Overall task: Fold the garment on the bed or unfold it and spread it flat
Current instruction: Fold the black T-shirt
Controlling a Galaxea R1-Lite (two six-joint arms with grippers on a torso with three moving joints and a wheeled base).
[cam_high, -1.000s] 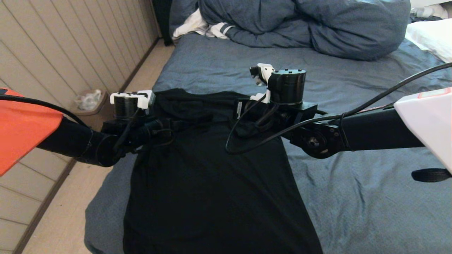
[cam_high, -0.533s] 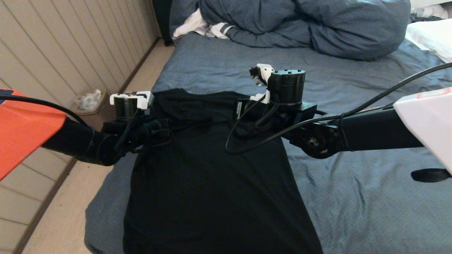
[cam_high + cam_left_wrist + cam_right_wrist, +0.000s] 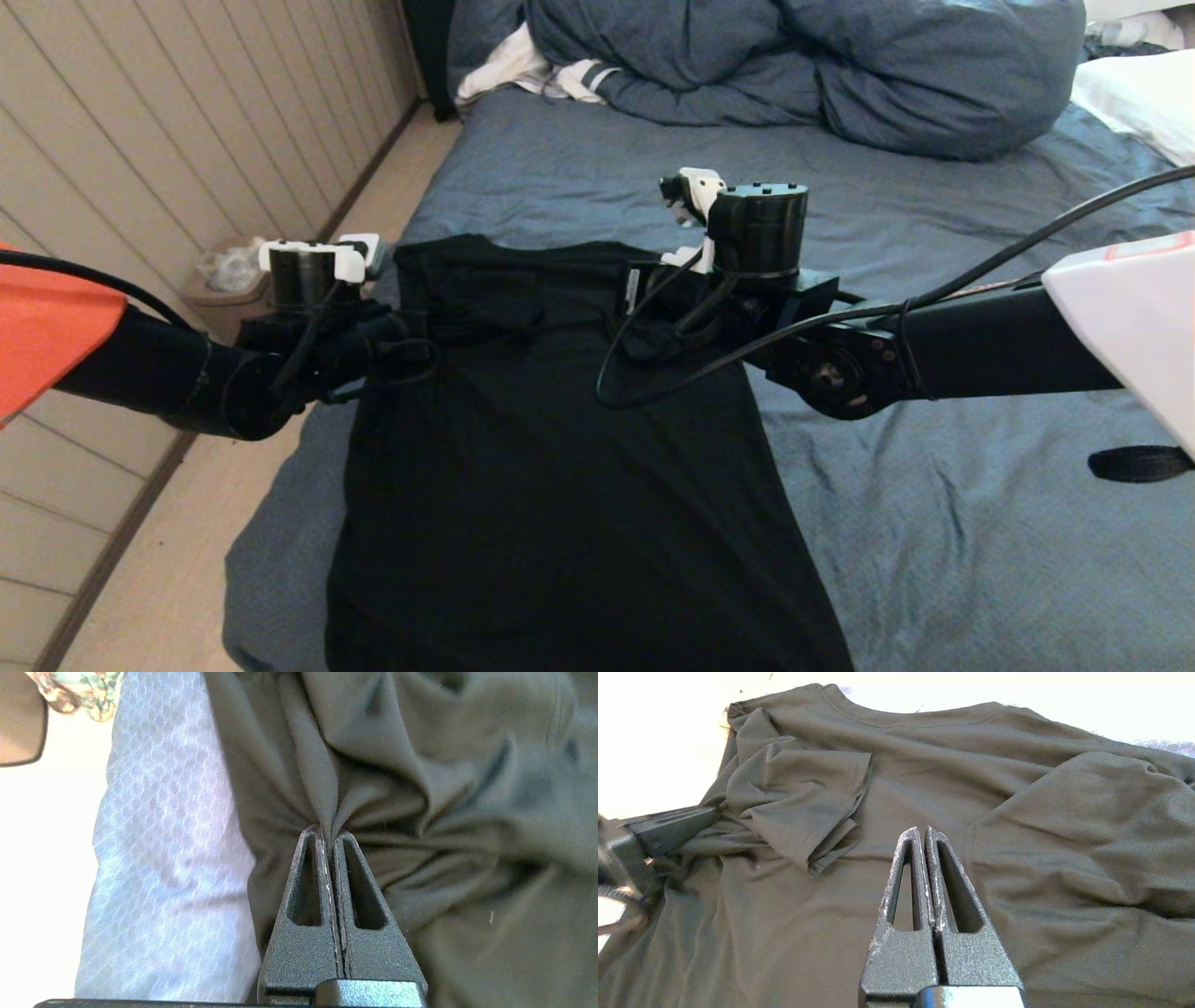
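Item: T-shirt (image 3: 560, 467), black, short-sleeved, plain side up. It lay lengthwise on the near left part of the bed (image 3: 934, 523), collar end away from the robot, hem reaching the bed's near edge. The body panel was mostly smooth. Both sleeves were turned in over the chest; the left sleeve (image 3: 798, 798) was bunched and creased, the right sleeve (image 3: 1073, 812) lay flatter.

Left gripper (image 3: 329, 833): at the shirt's left shoulder edge, beside the bed's left side, fingers pressed together on a pinch of cloth, with folds radiating from the tips.

Right gripper (image 3: 923, 833): above the shirt's upper chest, between the two sleeves, fingers pressed together on nothing; no cloth between them.

Progress, as judged: an early-to-middle stage. The sleeves looked folded inward, yet the shirt kept its full length, so the lengthwise folds appeared not yet done. The left side needed tidying or a fresh fold, which the pinch there seemed to serve.

Writing: none readable. No print, brand or label showed on the upturned side.

Also present: blue duvet (image 3: 803, 65), heaped at the far end of the bed; white cloth (image 3: 532, 70), beside the duvet's left end.
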